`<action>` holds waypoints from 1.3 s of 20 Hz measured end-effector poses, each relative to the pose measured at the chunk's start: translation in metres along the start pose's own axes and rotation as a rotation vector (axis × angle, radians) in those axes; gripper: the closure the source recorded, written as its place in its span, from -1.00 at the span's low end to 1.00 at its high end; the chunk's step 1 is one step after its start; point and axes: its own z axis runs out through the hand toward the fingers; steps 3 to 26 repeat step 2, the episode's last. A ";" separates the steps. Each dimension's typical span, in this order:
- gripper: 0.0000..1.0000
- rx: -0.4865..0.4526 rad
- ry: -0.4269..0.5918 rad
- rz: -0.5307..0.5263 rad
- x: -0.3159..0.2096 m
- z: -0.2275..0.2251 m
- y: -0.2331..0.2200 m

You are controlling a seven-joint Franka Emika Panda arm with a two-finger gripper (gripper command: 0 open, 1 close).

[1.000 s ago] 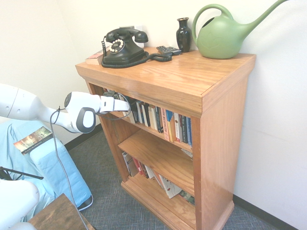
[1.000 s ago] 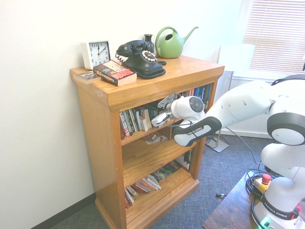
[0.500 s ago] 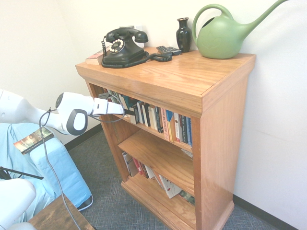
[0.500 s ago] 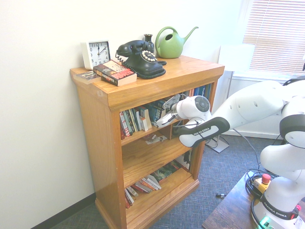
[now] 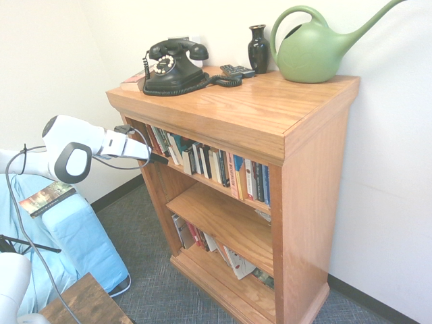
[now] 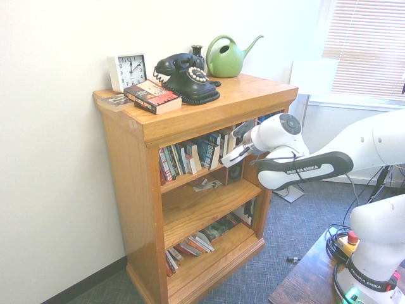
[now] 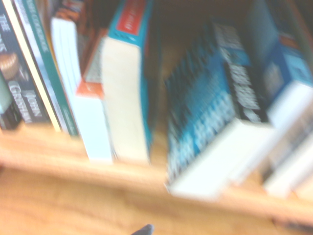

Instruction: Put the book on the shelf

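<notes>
The book with its blue cover stands leaning among the row of spines on the shelf, the bookcase's top inner board. Close up in the wrist view, the book tilts against its neighbours, cream page edges toward me, resting on the shelf. My gripper hangs just outside the front of the bookcase, a short way from the book, open and empty. From the other side my gripper sits in front of the left end of the shelf.
On the bookcase top stand a black telephone, a white clock, a reddish book, a dark vase and a green watering can. A thin dark book lies on the blue seat at left.
My gripper has opened and drawn back out of the shelf toward the room. The book stays behind, leaning in the row.
</notes>
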 end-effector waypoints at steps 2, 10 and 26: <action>-1.00 -0.043 -0.039 0.004 0.004 -0.013 0.006; -1.00 -0.043 -0.039 0.004 0.004 -0.013 0.006; -1.00 -0.043 -0.039 0.004 0.004 -0.013 0.006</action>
